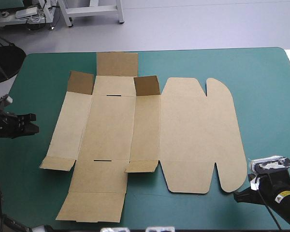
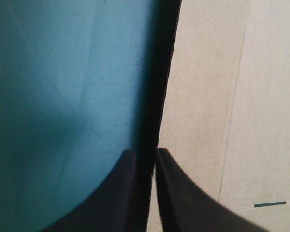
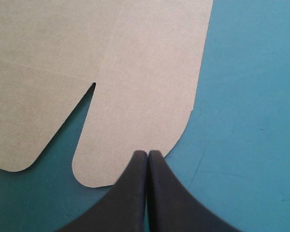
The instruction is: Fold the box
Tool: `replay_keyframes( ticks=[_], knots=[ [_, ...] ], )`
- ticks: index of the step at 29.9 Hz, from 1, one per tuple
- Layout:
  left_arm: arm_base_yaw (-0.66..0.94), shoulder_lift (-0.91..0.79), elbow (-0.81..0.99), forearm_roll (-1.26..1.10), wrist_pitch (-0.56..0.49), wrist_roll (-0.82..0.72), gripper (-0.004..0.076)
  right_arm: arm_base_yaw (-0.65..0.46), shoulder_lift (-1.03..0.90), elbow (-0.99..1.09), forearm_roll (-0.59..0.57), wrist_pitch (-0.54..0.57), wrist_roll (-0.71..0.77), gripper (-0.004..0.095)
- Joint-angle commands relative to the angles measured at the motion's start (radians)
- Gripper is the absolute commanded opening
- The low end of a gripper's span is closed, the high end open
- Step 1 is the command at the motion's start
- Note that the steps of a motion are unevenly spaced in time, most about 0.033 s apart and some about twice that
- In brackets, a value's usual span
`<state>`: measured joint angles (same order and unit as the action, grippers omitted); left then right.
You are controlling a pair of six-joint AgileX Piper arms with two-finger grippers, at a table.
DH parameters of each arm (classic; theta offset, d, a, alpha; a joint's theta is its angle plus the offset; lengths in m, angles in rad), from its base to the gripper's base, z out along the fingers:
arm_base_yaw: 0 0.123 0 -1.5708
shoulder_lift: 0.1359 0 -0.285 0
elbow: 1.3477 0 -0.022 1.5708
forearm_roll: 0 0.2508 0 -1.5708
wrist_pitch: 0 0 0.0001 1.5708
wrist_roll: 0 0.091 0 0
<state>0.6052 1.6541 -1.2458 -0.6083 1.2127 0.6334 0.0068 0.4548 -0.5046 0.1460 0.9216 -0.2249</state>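
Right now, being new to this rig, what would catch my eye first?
The brown box lies flat as a cut sheet across the middle of the teal-green table, only two small flaps at its far edge tilted up. The right gripper, shut, points at its rounded near-right tab; the left gripper sits off its left edge.

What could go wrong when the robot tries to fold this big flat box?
1. The box lies flat on the teal-green cover, so the right gripper, shut at the edge of the rounded tab, may just push the sheet instead of getting under it.
2. The left gripper is off the box's left edge, so nothing pins the box; it might slide or turn.
3. Two small flaps at the far side stand up; a shove could knock them flat.
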Motion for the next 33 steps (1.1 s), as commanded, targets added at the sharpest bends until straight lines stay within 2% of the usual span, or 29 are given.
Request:
replay_keyframes(
  ticks=[1, 4, 5, 15, 33],
  knots=[
    [-0.027, -0.014, -0.029, -0.047, 0.069, 0.029, 0.0346, -0.009, 0.008, -0.024, 0.011, -0.058, -0.004, -0.0018],
    [-0.053, 0.012, -0.029, -0.05, 0.07, 0.039, 0.0507, -0.009, 0.008, -0.024, 0.011, -0.058, 0.0, -0.0018],
    [-0.063, 0.021, -0.029, -0.05, 0.073, 0.039, 0.0526, -0.009, 0.008, -0.024, 0.011, -0.058, 0.0, -0.0018],
    [-0.122, 0.119, -0.029, -0.065, 0.083, 0.037, 0.0528, -0.009, 0.008, -0.024, 0.013, -0.058, 0.027, -0.0018],
    [-0.276, 0.166, -0.014, -0.138, 0.083, 0.011, 0.0528, -0.009, 0.008, -0.024, 0.013, -0.062, 0.044, -0.0018]
  ],
)
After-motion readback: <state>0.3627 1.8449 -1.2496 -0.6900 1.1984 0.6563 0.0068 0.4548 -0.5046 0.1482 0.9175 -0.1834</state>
